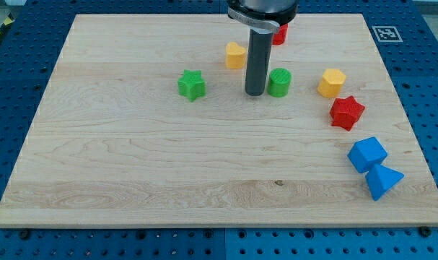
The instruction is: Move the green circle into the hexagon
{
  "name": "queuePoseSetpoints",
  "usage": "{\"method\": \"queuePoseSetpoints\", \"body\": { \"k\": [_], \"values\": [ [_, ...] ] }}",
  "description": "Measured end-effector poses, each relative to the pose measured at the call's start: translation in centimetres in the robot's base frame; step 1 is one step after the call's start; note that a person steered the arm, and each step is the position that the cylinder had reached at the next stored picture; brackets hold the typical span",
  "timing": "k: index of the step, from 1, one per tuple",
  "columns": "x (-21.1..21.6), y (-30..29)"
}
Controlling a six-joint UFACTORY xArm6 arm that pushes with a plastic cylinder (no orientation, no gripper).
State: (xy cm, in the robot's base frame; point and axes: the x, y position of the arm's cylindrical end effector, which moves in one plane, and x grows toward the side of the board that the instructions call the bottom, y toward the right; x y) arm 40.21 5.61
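Note:
The green circle (279, 82) is a short green cylinder standing on the wooden board, above the middle of the view. The yellow hexagon (332, 82) lies to its right with a gap between them. My tip (255, 92) is the lower end of the dark rod and rests just left of the green circle, very close to it or touching it.
A green star (192, 84) lies left of the tip. A yellow block (235, 55) lies up and left of it. A red block (280, 33) is partly hidden behind the rod. A red star (346, 112) and two blue blocks (367, 154) (383, 180) lie at the right.

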Motion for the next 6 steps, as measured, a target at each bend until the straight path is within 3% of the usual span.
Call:
{"method": "queuePoseSetpoints", "body": {
  "k": [6],
  "values": [
    [0.1, 6.3]
  ]
}}
